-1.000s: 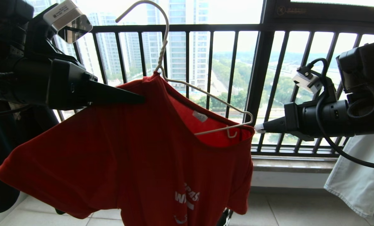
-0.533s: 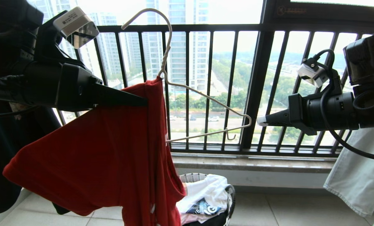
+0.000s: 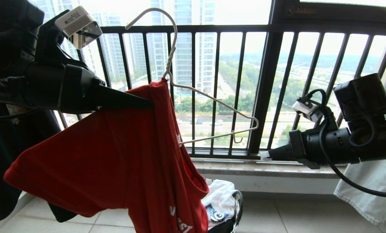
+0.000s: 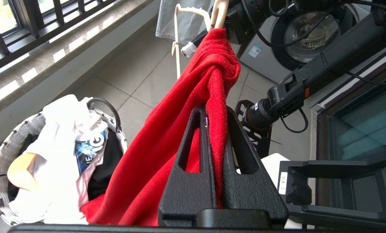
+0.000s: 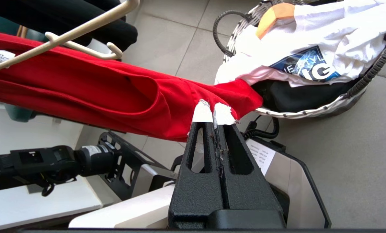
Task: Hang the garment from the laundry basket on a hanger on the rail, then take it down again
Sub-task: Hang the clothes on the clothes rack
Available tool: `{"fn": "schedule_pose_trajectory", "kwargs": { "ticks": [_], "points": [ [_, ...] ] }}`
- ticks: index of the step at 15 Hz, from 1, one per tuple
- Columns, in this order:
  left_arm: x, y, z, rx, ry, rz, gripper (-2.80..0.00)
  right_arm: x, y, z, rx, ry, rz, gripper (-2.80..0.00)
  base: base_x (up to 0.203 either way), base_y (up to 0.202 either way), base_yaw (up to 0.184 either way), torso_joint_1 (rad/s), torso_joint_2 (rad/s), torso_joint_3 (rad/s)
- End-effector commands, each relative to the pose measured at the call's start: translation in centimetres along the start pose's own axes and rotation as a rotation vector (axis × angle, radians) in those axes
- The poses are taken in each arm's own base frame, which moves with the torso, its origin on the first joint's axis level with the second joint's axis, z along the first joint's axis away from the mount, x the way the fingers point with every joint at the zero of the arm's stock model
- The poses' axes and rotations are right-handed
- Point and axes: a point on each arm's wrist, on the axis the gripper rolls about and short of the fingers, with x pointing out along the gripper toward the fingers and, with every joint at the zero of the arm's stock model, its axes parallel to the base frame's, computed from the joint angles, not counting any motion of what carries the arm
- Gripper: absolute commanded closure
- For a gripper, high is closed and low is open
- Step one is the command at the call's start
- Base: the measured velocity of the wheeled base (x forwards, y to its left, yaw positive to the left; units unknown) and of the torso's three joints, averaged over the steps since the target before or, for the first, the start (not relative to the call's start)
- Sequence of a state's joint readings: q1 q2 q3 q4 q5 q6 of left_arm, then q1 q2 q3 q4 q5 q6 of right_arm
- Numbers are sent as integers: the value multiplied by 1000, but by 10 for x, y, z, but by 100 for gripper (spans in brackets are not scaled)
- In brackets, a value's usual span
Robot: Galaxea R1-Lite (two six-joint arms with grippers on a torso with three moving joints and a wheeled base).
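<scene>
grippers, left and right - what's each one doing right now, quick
Left gripper: shut on the red shirt, up by the hanger.
Right gripper: shut, holding nothing, clear of the hanger.

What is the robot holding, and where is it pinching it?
The left gripper is shut on the red T-shirt, pinching bunched cloth at the shoulder, beside the wire hanger. The right gripper is shut and holds nothing.

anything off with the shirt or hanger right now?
Yes. The red T-shirt hangs bunched from only one side of the wire hanger; the other shoulder is bare. Left gripper pinches the fabric; right gripper is shut, holding nothing.
</scene>
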State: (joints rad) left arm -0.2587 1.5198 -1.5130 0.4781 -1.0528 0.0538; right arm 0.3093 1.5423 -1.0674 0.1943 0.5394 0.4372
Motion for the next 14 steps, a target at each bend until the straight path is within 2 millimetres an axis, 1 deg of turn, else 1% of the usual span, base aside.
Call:
{"fn": "schedule_pose_trajectory", "kwargs": {
  "ticks": [1, 2, 5, 9, 12, 14],
  "points": [
    [-1, -2, 1, 3, -4, -5, 0, 11, -1, -16, 8, 42, 28, 0, 0, 0, 0, 0, 0, 0],
    [-2, -3, 1, 5, -4, -5, 0, 18, 2, -24, 0, 51, 56, -280, 0, 0, 0, 0, 0, 0],
    [-3, -5, 1, 6, -8, -4, 0, 43, 14, -33, 27, 71, 129, -280, 0, 0, 0, 0, 0, 0],
    [-6, -9, 2, 13, -15, 0, 0, 74, 17, -35, 79, 98, 167, -280, 0, 0, 0, 0, 0, 0],
    [-9, -13, 3, 21, -22, 3, 0, 81, 17, -39, 90, 119, 168, -280, 0, 0, 0, 0, 0, 0],
    [-10, -14, 3, 24, -23, 3, 0, 88, 22, -46, 81, 154, 177, -280, 0, 0, 0, 0, 0, 0]
  ]
}}
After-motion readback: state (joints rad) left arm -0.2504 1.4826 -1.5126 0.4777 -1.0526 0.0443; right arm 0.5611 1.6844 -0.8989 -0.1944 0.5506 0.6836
